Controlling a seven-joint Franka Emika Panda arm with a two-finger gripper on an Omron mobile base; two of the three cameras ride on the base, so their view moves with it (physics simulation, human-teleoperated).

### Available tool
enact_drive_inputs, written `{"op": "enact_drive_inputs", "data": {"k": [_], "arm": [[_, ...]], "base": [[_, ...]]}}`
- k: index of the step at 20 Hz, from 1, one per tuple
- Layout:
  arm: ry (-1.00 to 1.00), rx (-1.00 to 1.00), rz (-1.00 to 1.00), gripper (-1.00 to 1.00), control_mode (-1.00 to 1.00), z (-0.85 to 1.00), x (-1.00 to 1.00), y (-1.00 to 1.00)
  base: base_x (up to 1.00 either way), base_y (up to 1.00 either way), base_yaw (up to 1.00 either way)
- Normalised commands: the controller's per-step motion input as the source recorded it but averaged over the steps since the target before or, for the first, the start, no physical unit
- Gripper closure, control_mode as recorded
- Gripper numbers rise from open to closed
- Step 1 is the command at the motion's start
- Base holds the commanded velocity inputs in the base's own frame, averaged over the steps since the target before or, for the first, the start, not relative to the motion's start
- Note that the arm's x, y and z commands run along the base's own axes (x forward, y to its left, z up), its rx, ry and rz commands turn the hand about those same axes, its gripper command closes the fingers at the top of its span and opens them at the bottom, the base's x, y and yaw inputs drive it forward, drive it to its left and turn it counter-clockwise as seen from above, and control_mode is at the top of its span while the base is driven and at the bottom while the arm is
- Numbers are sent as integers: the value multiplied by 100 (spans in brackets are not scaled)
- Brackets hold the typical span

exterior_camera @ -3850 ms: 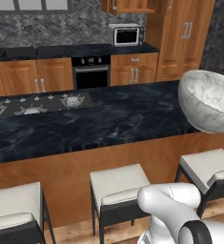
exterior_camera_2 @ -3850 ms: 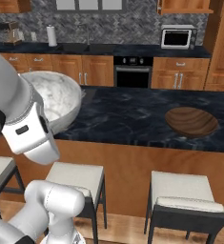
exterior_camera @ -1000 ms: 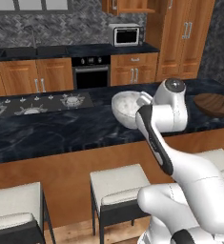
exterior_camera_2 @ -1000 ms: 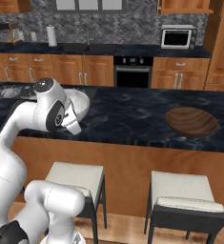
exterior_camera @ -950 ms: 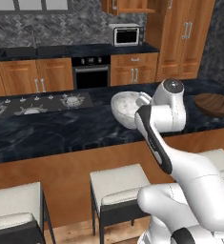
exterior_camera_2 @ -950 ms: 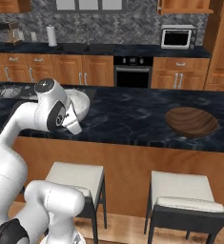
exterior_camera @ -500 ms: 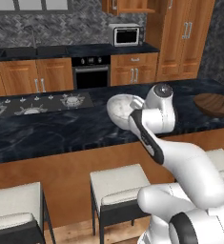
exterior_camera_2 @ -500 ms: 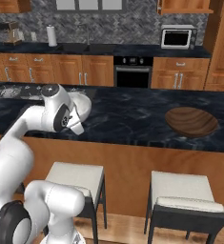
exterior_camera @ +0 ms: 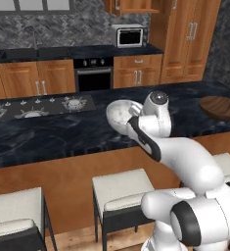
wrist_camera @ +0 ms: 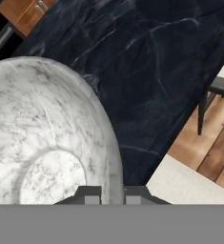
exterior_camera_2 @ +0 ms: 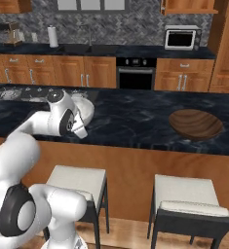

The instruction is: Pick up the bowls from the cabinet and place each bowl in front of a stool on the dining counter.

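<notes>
Gripper (wrist_camera: 109, 193) pinched tight on the rim of the marble bowl (wrist_camera: 42, 143), one finger (wrist_camera: 90, 194) inside the rim, the other outside. In the hand view the bowl spreads out left of the fingers, pale hollow facing the camera. In the left base view the marble bowl (exterior_camera: 120, 113) hangs tilted at the end of the arm, just left of the white wrist, held over the dining counter (exterior_camera: 48, 139); whether it touches the stone can't be told. In the right base view the marble bowl (exterior_camera_2: 85, 110) sits just past the wrist, half hidden by it.

Below and beyond the hand: black veined dining counter (wrist_camera: 147, 71). Near edge of the counter runs just under the hand, and a pale stool (exterior_camera_2: 77, 181) stands below it on the floor side. Another stool (exterior_camera_2: 188, 197) sits further along to the hand's right, below the wooden bowl (exterior_camera_2: 196, 124), which rests flat on the same counter, well apart from the hand. In the left base view the wooden bowl (exterior_camera: 220, 107) lies at the far right edge.

Farther out behind the hand: stove burners (exterior_camera: 33, 108), oven (exterior_camera_2: 135, 74), microwave (exterior_camera_2: 182, 38), and brown drawer cabinets (exterior_camera_2: 52, 72) along the back wall.
</notes>
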Motion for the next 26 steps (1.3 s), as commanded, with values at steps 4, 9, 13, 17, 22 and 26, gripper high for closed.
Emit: {"op": "enact_drive_inputs", "data": {"k": [4, 9, 13, 17, 22, 26], "arm": [[0, 0, 0, 100, -100, -19, 35, 0], [0, 0, -1, 100, -100, -18, 37, 0], [0, 0, -1, 100, -100, -19, 36, 0], [0, 0, -2, 100, -100, -19, 34, 0], [0, 0, -2, 100, -100, -18, 28, 2], [0, -2, -3, 100, -100, -5, 0, 16]], "base": [[0, 0, 0], [0, 0, 0], [0, 0, 0], [0, 0, 0], [0, 0, 0], [0, 0, 0]]}}
